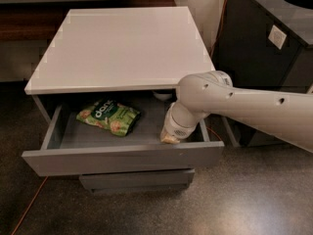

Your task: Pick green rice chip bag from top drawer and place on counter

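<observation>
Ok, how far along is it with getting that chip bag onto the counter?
Done: the top drawer stands open. Under way: the hand is down inside the drawer's right side, apart from the green rice chip bag lying further left. Left: grasping the bag, lifting it out and setting it on the counter.

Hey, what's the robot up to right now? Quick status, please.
Hand down inside open top drawer, right end in view. Green rice chip bag at the other end, untouched. Bare drawer floor between them.
</observation>
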